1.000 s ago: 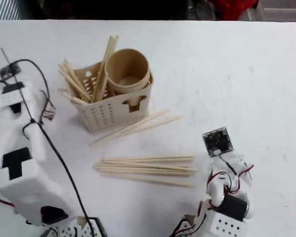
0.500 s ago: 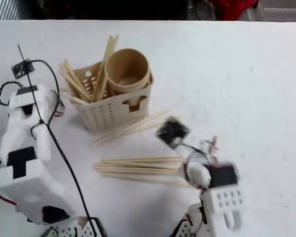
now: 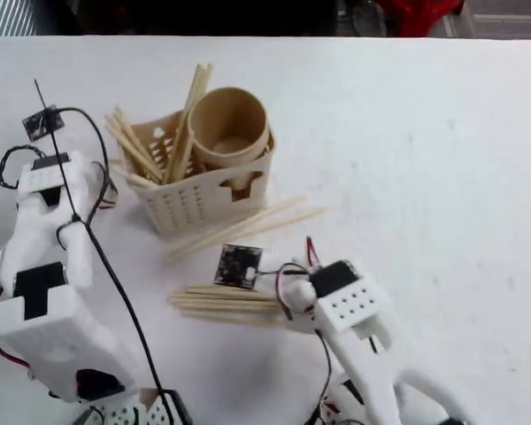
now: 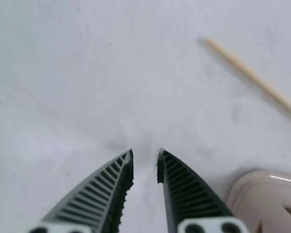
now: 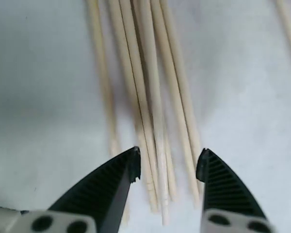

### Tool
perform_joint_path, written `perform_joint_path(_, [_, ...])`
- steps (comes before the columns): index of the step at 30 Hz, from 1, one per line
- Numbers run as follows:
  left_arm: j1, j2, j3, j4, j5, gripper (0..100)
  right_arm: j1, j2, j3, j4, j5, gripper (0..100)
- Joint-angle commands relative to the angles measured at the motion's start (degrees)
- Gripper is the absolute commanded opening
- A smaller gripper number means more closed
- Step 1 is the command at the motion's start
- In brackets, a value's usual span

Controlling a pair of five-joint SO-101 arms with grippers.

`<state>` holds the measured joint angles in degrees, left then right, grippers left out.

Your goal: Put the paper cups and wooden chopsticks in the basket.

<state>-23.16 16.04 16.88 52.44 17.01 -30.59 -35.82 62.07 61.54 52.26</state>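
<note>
Partly done: paper cup (image 3: 230,124), some chopsticks (image 3: 133,146) in basket (image 3: 195,208). Remaining: loose bundle (image 3: 221,301) on table (image 3: 425,133), pair (image 3: 248,223) beside basket. Right gripper (image 5: 169,158) spread astride bundle ends; left gripper (image 4: 144,155) narrowly parted, empty.

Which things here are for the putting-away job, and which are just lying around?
For the job: basket, paper cup inside it, chopsticks in it, loose chopsticks.
Just lying about: black cable, white table.

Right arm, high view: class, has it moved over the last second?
Yes. The right gripper swung left, from right of the loose chopsticks to above their right ends, nearer the basket.
</note>
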Motion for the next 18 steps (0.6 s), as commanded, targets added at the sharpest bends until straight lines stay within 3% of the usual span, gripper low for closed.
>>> perform_joint_path(1, [0.7,-0.2,-0.4,-1.0,0.4,10,-2.4,3.2,-3.5,-0.5,0.4,19.8])
perform_joint_path(6, [0.7,-0.1,-0.4,-2.1,0.4,10,-12.0,-1.5,-1.8,5.7,0.3,19.8])
perform_joint_path(10, [0.7,-0.1,-0.4,-2.0,0.4,10,-19.6,-3.4,4.1,2.9,0.4,19.7])
perform_joint_path(18, [0.7,-0.1,-0.3,-1.8,0.4,10,-11.5,12.4,0.0,-6.8,0.4,19.7])
